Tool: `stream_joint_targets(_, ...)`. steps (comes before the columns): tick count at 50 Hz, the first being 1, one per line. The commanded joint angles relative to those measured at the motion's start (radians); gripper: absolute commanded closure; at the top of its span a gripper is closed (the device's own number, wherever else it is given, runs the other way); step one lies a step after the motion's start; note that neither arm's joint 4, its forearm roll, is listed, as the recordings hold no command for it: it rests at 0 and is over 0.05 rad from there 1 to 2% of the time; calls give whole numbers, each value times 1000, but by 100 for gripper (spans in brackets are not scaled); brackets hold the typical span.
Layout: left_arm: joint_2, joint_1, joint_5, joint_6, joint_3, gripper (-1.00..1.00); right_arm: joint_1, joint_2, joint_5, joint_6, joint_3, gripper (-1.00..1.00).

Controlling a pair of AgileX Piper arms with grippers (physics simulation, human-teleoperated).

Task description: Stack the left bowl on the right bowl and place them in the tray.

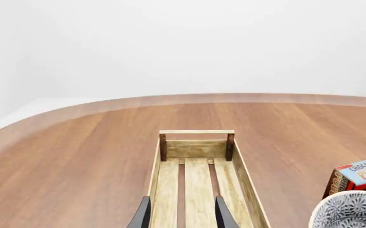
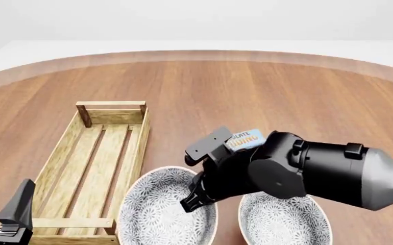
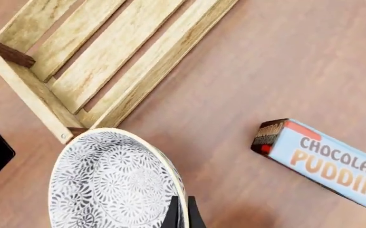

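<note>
The left bowl (image 2: 159,212), white with a grey floral pattern, sits beside the near right corner of the tray (image 2: 67,153). My right gripper (image 2: 193,200) reaches across to it and is shut on its right rim; in the right wrist view the fingertips (image 3: 171,213) pinch the rim of this bowl (image 3: 110,183). The right bowl (image 2: 285,222), same pattern, lies under my right arm. My left gripper (image 2: 2,199) hangs open over the tray's near end, its fingers (image 1: 141,216) spread above the slats of the tray (image 1: 199,178) and holding nothing.
A chocolate pudding box (image 2: 244,139) lies behind the bowls, half hidden by my right arm; it also shows in the wrist views as the box (image 3: 325,161) and the box (image 1: 361,175). The round wooden table's far edge (image 2: 196,53) curves across the back.
</note>
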Motion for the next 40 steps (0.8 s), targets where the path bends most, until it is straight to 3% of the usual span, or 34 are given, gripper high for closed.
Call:
stream_joint_targets(1,0,0,0,0,0,-100,10,-67,49,-17,-51,100)
stream_joint_targets(10,0,0,0,0,0,-100,-43,-111,101,-56,-68,100)
stream_joint_targets(27,0,0,0,0,0,-100,-192,-260,308,-157,-259,100)
stream_joint_targets(40,0,0,0,0,0,-100,-268,-389,378,-152,-243,100)
